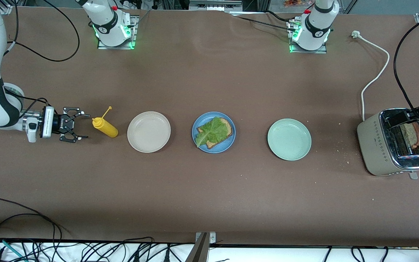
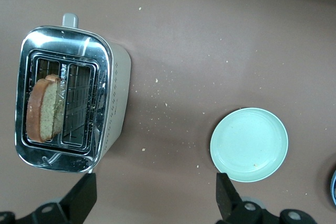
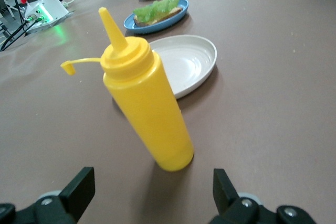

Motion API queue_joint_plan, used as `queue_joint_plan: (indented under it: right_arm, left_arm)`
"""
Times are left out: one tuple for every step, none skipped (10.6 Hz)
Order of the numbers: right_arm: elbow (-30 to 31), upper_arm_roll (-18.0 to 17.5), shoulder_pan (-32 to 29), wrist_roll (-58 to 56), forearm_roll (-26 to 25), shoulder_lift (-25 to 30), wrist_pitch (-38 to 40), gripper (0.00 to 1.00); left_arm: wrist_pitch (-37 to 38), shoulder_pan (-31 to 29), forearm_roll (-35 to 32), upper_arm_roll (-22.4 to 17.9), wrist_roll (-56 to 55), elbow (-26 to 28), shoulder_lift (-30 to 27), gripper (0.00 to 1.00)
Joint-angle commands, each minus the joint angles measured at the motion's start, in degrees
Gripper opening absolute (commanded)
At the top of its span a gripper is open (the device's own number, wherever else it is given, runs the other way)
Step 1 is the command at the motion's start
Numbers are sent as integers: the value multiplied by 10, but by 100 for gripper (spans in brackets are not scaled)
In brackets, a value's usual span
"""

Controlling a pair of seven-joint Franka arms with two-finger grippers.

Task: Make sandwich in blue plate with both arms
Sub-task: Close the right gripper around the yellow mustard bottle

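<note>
Front overhead; wrist cameras share its plates (image 1: 148, 131).

Worktop (image 1: 209, 189) row: mustard bottle (image 1: 105, 126), white plate (image 1: 148, 131), blue plate (image 1: 213, 132) bearing bread (image 1: 226, 128) and lettuce (image 1: 210, 131), green plate (image 1: 289, 139), toaster (image 1: 395, 142).

A brown table (image 1: 209, 189) fills the scene, its surface dotted with pale crumbs (image 1: 347, 154) near the left arm's end. Black cables (image 1: 31, 251) tangle along the white edge (image 1: 267, 254) nearest the front camera. A white power cord (image 1: 375, 74) snakes across the tabletop. Green light glows on the mounting plates (image 1: 116, 45) at the table's top edge.
</note>
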State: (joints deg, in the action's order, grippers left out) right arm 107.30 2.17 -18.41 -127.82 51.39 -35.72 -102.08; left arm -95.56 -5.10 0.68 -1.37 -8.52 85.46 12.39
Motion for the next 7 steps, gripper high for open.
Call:
queue_joint_plan:
  right_arm:
    - [-7,-24,-1,-33,40,-25,6,100]
    - [-6,-28,-1,-35,55,-31,7,100]
    - [-6,-41,-1,-35,56,-36,7,100]
    - [-7,-50,-1,-35,56,-36,7,100]
    - [-8,-52,-1,-35,57,-36,7,100]
    - [-8,-54,0,-35,57,-36,7,100]
    - [-8,-64,3,-30,69,-36,7,100]
  left_arm:
    - [6,0,-14,2,10,0,-3,100]
    - [6,0,-13,2,10,0,-3,100]
    - [6,0,-13,2,10,0,-3,100]
    - [6,0,-13,2,10,0,-3,100]
    - [6,0,-13,2,10,0,-3,100]
    - [6,0,-13,2,10,0,-3,100]
    - [6,0,-14,2,10,0,-3,100]
